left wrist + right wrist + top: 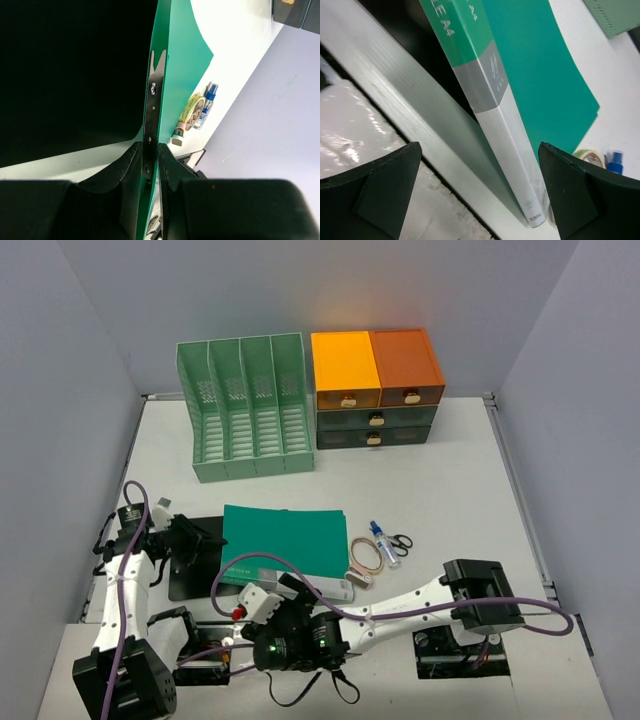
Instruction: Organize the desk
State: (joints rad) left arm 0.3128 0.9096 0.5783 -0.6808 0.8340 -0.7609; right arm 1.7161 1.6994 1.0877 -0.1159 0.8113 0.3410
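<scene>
On the off-white desk (pixel 450 470) lies a green folder (pixel 285 533). My left gripper (pixel 197 540) is shut on its left edge. In the left wrist view the jaws of this gripper (pixel 150 159) pinch the folder (pixel 182 65) edge-on, along a metal clip strip (pixel 152 100). My right gripper (pixel 275 592) hovers at the folder's near edge. It stands wide open (pixel 480 200), with the folder's green, grey and white spine (pixel 500 115) running between the fingers and touching neither.
A black pad (pixel 192 575) lies under the folder's left part. A tape roll (pixel 366 558), a blue spray bottle (pixel 383 542) and scissors (pixel 401 540) lie to the folder's right. At the back stand a mint-green file rack (pixel 245 410) and an orange-and-grey drawer unit (pixel 375 390).
</scene>
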